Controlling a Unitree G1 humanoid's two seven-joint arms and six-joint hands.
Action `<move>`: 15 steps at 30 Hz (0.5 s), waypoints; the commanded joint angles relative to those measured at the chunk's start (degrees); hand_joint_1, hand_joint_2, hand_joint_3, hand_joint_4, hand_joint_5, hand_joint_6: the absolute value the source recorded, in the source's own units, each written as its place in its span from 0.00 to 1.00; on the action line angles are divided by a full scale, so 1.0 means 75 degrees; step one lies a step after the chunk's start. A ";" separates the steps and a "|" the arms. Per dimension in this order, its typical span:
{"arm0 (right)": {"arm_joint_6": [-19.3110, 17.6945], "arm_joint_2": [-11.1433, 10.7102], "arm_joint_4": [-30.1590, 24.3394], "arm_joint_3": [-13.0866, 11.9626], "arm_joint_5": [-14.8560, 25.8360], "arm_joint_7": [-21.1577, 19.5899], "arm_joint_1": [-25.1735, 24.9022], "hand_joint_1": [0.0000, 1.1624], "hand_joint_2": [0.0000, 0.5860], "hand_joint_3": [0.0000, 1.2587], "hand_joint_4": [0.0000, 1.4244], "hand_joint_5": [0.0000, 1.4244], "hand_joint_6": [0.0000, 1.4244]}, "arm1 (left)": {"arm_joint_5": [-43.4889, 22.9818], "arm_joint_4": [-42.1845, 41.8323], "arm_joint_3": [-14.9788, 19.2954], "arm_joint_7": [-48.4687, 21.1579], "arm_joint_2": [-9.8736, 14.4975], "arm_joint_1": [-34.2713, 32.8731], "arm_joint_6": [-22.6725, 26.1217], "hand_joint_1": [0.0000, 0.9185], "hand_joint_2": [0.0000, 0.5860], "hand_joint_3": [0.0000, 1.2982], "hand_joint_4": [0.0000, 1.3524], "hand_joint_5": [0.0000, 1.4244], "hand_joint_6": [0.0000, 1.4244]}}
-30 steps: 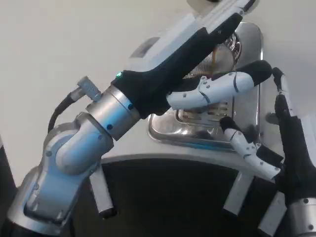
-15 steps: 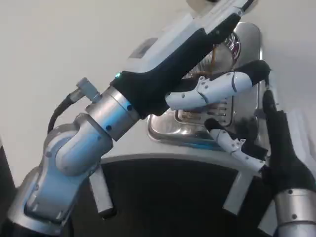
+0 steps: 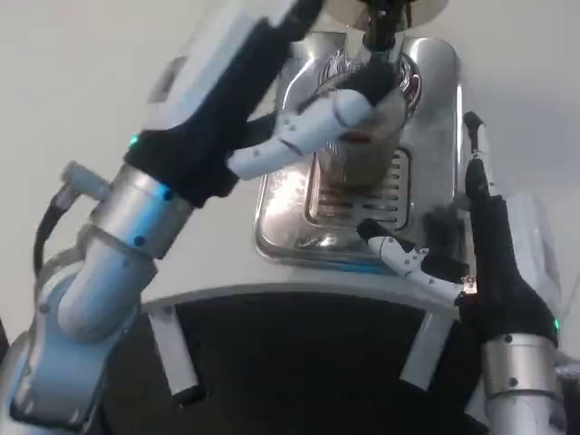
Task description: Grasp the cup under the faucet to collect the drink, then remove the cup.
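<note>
While left hand [image 3: 272, 109] fingers stay open, right hand [image 3: 471, 254] fingers spread apart.

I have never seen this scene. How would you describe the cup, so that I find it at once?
Look at the shiny steel drip tray at the near edge of the white table. On its slotted grate, under the faucet, stands the cup. It is clear with brown drink inside, and neither hand holds it.

One head camera looks steeply down, close over both arms. The tray [image 3: 281, 231] lies just beyond the hands.
</note>
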 commanded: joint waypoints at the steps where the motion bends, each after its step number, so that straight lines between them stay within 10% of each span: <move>1: -0.0101 0.0195 0.0489 0.0099 0.0181 -0.0193 -0.0315 0.99 0.31 0.00 0.00 0.00 0.18 | 0.0056 -0.0075 0.0474 0.0557 -0.0124 0.0460 0.0008 0.00 0.35 0.00 0.00 0.00 0.00; 15: -0.0256 0.0422 0.1437 0.0088 0.0791 -0.0387 -0.1092 0.95 0.26 0.00 0.00 0.00 0.18 | 0.0213 -0.0239 0.0707 0.0709 -0.0150 0.1295 0.0370 0.00 0.37 0.00 0.00 0.00 0.00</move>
